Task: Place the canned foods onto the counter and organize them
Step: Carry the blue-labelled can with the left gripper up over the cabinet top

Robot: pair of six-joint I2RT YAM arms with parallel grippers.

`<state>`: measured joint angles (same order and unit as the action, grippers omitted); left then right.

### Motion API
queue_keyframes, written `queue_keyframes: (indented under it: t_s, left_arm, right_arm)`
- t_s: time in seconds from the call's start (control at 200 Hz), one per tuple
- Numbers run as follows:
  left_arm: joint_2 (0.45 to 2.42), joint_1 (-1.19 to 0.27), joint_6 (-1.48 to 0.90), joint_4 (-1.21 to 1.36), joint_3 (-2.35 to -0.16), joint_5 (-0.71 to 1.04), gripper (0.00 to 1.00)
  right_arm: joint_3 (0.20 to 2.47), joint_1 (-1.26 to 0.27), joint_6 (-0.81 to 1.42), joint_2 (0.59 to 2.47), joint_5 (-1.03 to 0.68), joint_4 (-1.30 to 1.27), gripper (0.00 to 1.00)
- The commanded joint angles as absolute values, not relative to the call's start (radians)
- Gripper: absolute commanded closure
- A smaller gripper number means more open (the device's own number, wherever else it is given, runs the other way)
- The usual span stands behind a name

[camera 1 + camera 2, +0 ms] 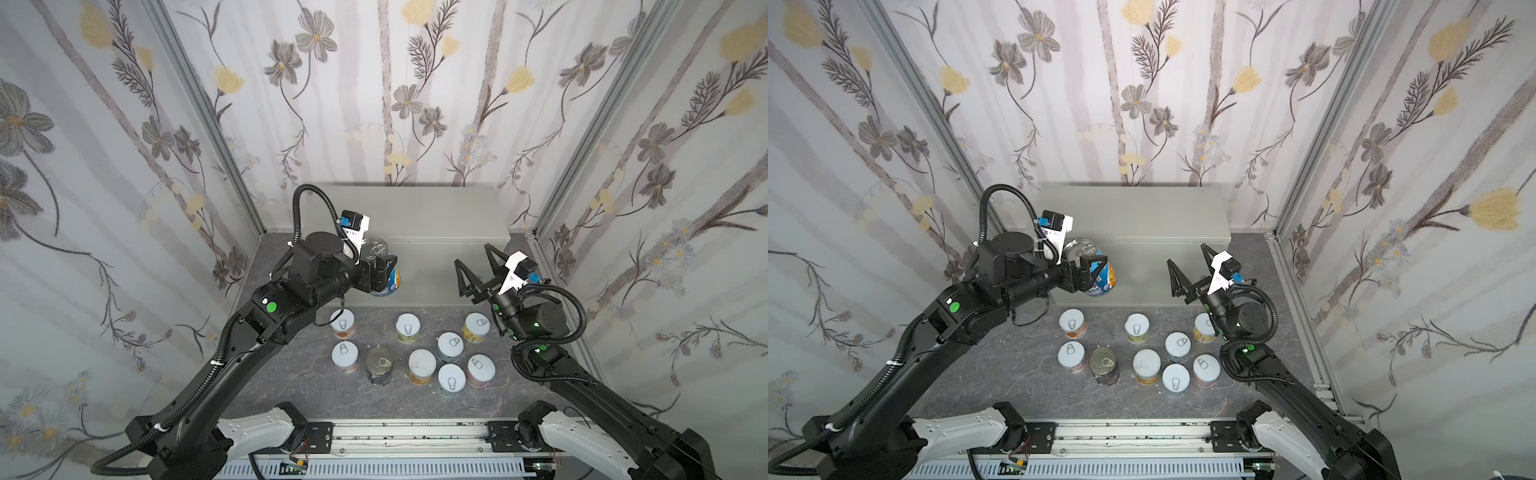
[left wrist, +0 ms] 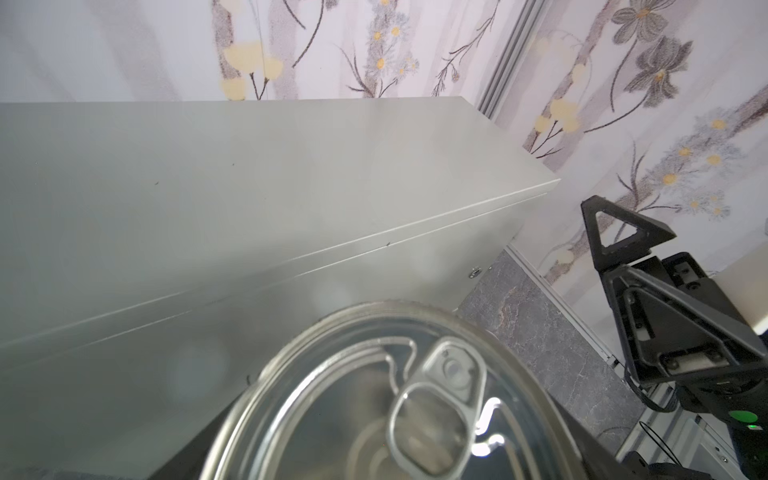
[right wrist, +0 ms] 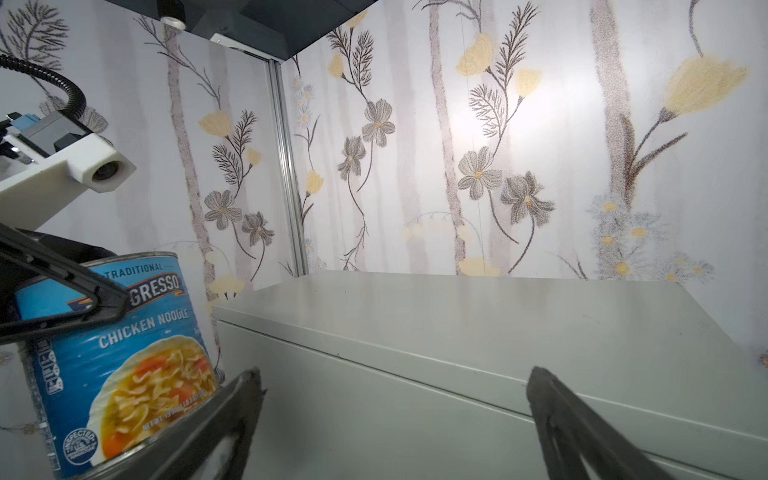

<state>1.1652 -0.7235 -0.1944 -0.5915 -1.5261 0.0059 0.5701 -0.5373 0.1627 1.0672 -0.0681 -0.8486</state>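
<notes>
**Tool status: left tool (image 1: 385, 271) (image 1: 1098, 272) clamped on blue soup can (image 1: 392, 283) (image 1: 1108, 279); right tool (image 1: 472, 255) (image 1: 1186, 254) spread wide, nothing between its fingers**

- The counter (image 1: 436, 212) (image 1: 1142, 212) is seen as a light-grey metal box set against the back wall (image 1: 415, 104). Its top is flat, and a small round lock (image 2: 473, 273) is visible on its front in the left wrist view.
- The floor (image 1: 291, 374) is dark and marbled. Nine cans stand on it in front of the counter.
- The blue soup can is gripped by its sides and slightly tilted, and is held up in front of the counter's front face near its left end. It is not set on the counter top. A chicken noodle label is read in the right wrist view (image 3: 124, 353), and a bare metal pull-tab lid fills the left wrist view (image 2: 395, 395).
- The right tool is held in front of the counter's right end with its fingers pointed toward the counter, well apart from the held can.
- A second tall can (image 1: 379, 365) (image 1: 1104, 365) with a metal lid is seen upright on the floor among the short ones.
- Eight short cans (image 1: 407, 326) (image 1: 1137, 326) with white lids are seen upright in a loose cluster.
</notes>
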Motion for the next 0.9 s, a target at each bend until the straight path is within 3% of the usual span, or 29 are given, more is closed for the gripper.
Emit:
queue_keyframes:
  t_s: [0.0, 0.16, 0.475, 0.894]
  left_arm:
    - [1.187, -0.724, -0.163, -0.387, -1.597, 0.090, 1.00]
    - [1.252, -0.724, -0.110, -0.421, -1.741, 0.071, 1.00]
    - [1.430, -0.717, 0.021, -0.545, -2.022, -0.215, 1.00]
    - [1.679, -0.607, 0.072, -0.695, -2.398, -0.302, 1.00]
  right_arm:
    - [0.563, -0.538, 0.142, 1.056, -0.043, -0.854, 0.00]
    - [0.558, -0.538, 0.129, 1.044, -0.034, -0.845, 0.00]
    - [0.560, -0.539, 0.112, 1.039, -0.044, -0.842, 0.00]
    - [0.549, -0.539, 0.105, 1.004, -0.032, -0.804, 0.00]
